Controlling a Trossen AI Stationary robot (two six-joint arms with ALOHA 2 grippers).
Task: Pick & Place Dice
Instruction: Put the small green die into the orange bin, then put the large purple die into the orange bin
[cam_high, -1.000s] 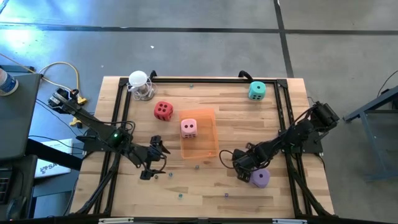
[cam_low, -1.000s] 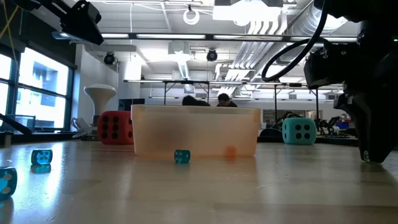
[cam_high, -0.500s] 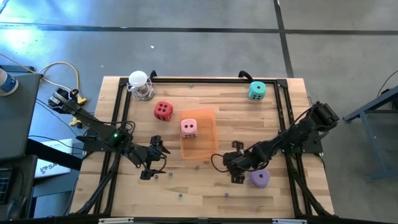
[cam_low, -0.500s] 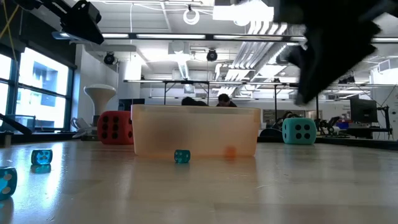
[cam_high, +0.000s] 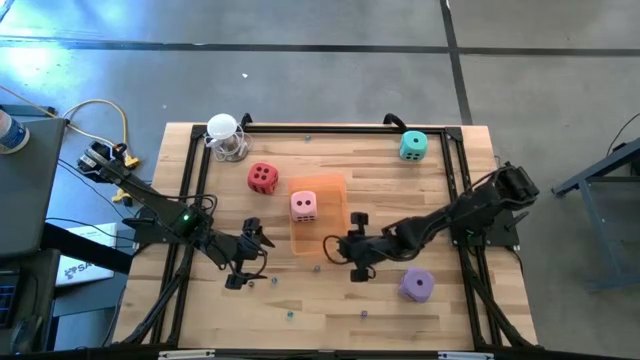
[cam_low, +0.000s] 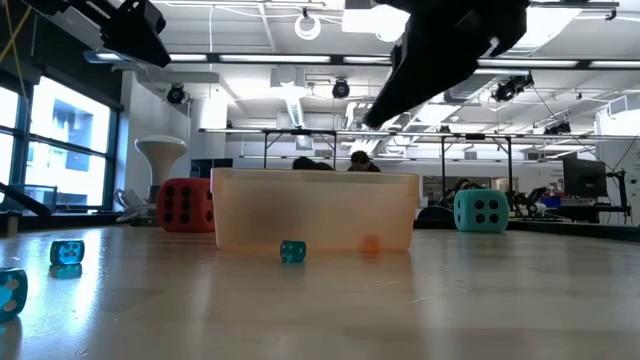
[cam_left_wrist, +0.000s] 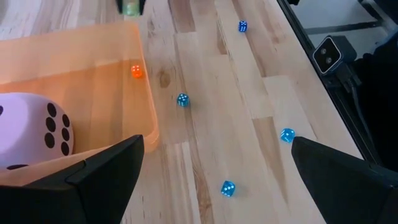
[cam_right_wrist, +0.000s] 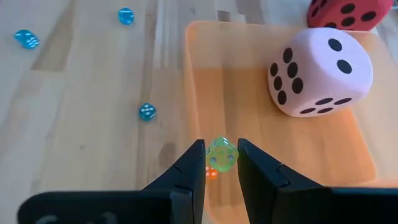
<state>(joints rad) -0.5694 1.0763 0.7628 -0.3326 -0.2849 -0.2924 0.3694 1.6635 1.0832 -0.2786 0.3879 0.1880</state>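
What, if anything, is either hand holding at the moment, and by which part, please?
The right hand pinches a tiny green die by two opposite faces between its fingertips, over the orange tray. The left hand is open and holds nothing.

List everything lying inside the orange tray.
Inside the orange tray: the pink die and a tiny orange die. The right claw hides part of the floor.

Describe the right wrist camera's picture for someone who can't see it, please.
The right gripper pinches a tiny green die just over the near edge of a translucent orange tray. A big pink die sits inside the tray, a red die lies beyond it, and small blue dice dot the wooden table.
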